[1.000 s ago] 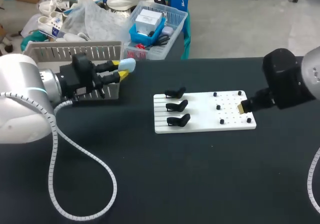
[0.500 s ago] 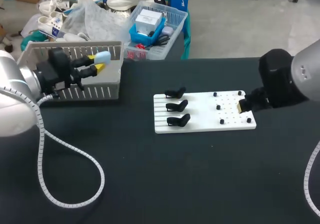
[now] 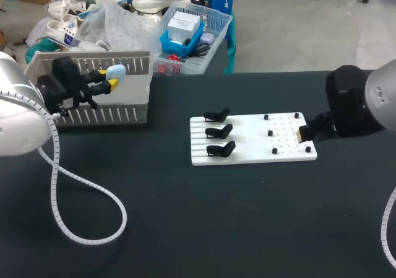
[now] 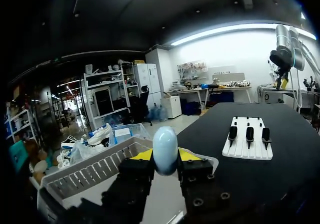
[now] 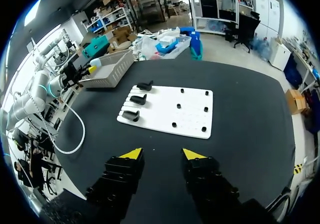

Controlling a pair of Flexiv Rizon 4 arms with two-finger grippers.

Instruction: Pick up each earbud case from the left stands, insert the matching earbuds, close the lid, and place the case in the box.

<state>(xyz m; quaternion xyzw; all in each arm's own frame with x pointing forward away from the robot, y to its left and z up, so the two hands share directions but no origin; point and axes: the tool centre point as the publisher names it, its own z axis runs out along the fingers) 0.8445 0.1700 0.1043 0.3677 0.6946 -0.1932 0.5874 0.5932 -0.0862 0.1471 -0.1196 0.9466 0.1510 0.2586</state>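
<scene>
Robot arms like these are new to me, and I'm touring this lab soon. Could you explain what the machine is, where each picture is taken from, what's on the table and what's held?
These are two robot arms at a dark table, each ending in a two-fingered gripper with yellow tips. The head view looks down from above and behind. Each wrist view looks out along one arm's own fingers. On the table lies a white board with three black stands, all empty, and several small black pieces too small to identify. A grey slatted box sits at the left rear of the table. The left gripper is shut on a pale blue earbud case, which looks closed, and holds it at the box. The right gripper is open and empty, near the board's right edge.
</scene>
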